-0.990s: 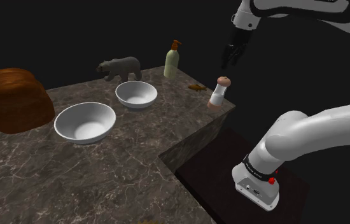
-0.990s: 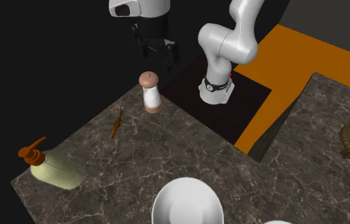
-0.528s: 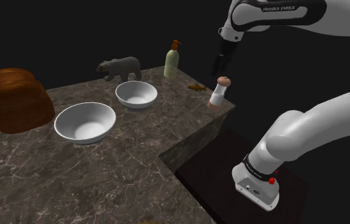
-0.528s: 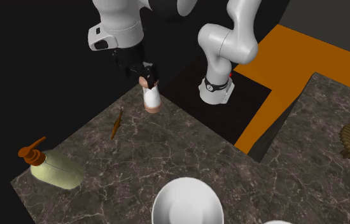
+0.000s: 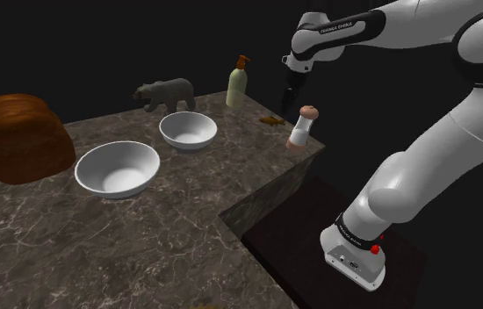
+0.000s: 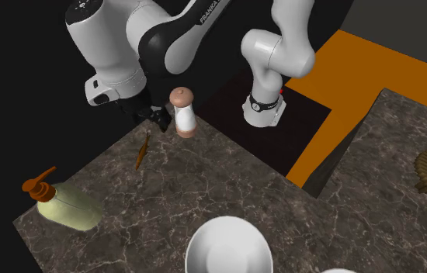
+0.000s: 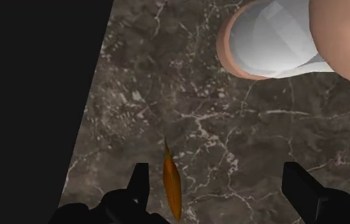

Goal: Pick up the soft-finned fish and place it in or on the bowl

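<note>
My claw [image 5: 290, 89] has swung to the shoulder view's left, off the shaker [image 5: 301, 128], and hangs open over the orange fish [image 7: 171, 181] on the veined counter [image 5: 143, 237]. It lies nearer one finger; I'd centre it before descending. The larger bowl [image 5: 118, 168] and, to its right, the smaller bowl [image 5: 189, 132] are both empty.

The fish [image 5: 271, 120] is found on the counter [image 5: 143, 228], between the bottle [image 5: 237, 82] and the shaker [image 5: 301, 128], and the gripper [image 5: 289, 95] is hung just above it. Toward the shoulder view's left, the small bowl [image 5: 188, 131] is set before the bear [image 5: 166, 92], then the large bowl [image 5: 118, 168], then the loaf [image 5: 16, 136].
</note>
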Action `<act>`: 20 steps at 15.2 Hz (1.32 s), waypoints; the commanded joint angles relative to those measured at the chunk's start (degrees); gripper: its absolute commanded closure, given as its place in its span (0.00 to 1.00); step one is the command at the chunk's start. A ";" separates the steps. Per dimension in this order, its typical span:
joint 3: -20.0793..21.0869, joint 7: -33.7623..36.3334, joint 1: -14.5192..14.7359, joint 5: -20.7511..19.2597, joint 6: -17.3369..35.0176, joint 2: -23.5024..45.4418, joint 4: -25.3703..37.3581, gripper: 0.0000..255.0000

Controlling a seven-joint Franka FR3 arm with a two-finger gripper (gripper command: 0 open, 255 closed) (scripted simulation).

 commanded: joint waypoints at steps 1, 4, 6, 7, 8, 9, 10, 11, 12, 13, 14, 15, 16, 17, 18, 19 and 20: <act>-1.03 -4.24 0.33 2.05 1.68 5.21 2.70 0.00; -1.61 -10.17 0.16 5.32 3.72 12.52 6.46 0.00; -1.50 -11.44 -0.06 6.14 4.79 14.28 6.80 0.00; -1.47 -11.54 -0.08 6.29 5.54 14.56 6.31 0.00; -1.44 -11.65 -0.10 6.44 6.28 14.85 5.83 0.00; -1.41 -11.77 -0.11 6.61 7.03 15.16 5.36 0.00; -1.39 -11.89 -0.13 6.78 7.77 15.48 4.91 0.00; -1.36 -12.01 -0.14 6.96 8.51 15.81 4.47 0.00; -1.33 -12.15 -0.15 7.15 9.25 16.15 4.04 0.00; -1.31 -12.22 -0.16 7.26 9.68 16.35 3.79 0.00; -1.31 -12.22 -0.16 7.25 9.68 16.35 3.79 0.00; -1.31 -12.22 -0.16 7.26 9.68 16.35 3.79 0.00; -1.31 -12.22 -0.16 7.26 9.68 16.35 3.79 0.00; -1.31 -12.22 -0.16 7.26 9.68 16.35 3.79 0.00; -1.31 -12.22 -0.16 7.26 9.68 16.35 3.79 0.00; -1.31 -12.22 -0.16 7.26 9.68 16.35 3.79 0.00; -1.31 -12.22 -0.17 7.26 9.67 16.35 3.80 0.00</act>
